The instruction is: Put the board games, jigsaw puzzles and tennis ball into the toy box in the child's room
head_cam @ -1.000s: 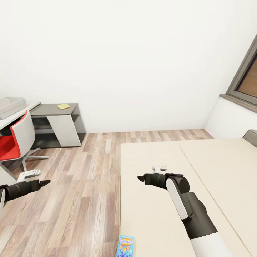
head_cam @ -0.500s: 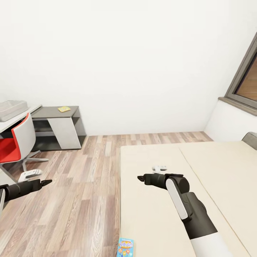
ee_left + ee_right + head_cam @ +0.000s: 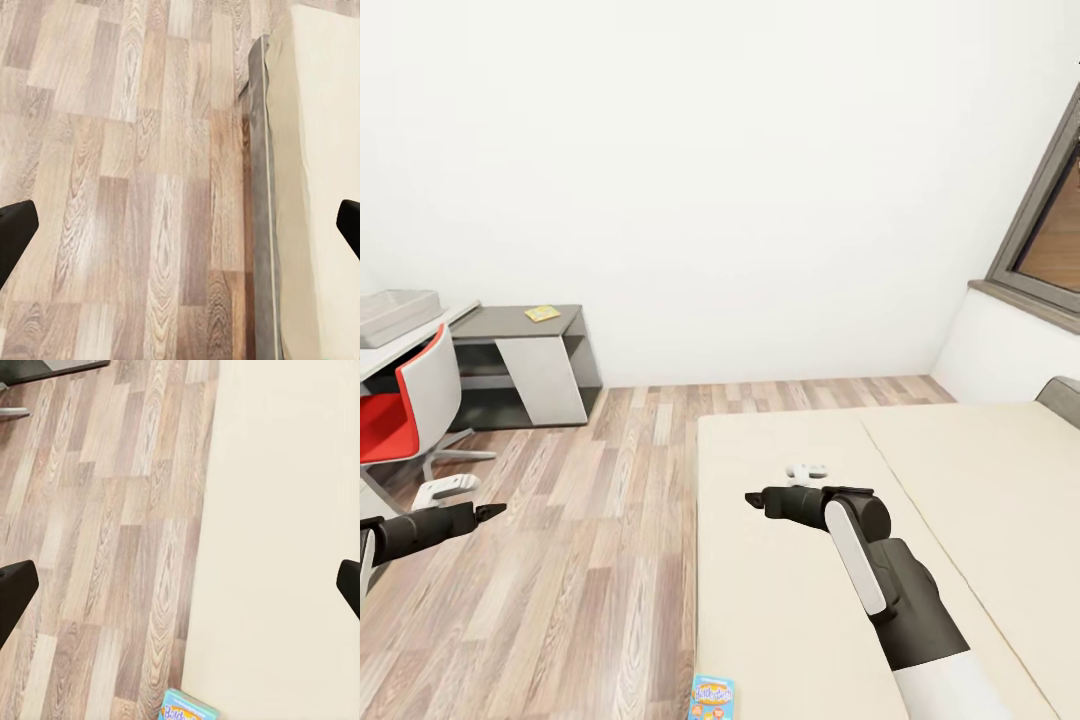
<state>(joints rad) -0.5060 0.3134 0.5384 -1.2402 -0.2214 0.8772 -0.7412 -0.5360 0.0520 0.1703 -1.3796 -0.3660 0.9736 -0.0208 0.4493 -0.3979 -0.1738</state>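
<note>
Both grippers empty with jaws wide apart: left gripper [image 3: 493,511] over the floor [image 3: 590,560], right gripper [image 3: 752,497] over the bed [image 3: 960,480], likely carried ready for pickup. One board game [image 3: 711,697] lies at the bed's near edge; a yellow item [image 3: 542,313] sits on the far table [image 3: 510,322], probably a puzzle.

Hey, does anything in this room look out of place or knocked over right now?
Only one thing: a colourful board game box lies at the very edge of the bed, beside the wood floor. Nothing looks spilled, tipped or damaged.

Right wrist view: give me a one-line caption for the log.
Open right gripper hanging above the edge of the bed and the wood floor, a colorful board game lying at the bed's edge.
</note>
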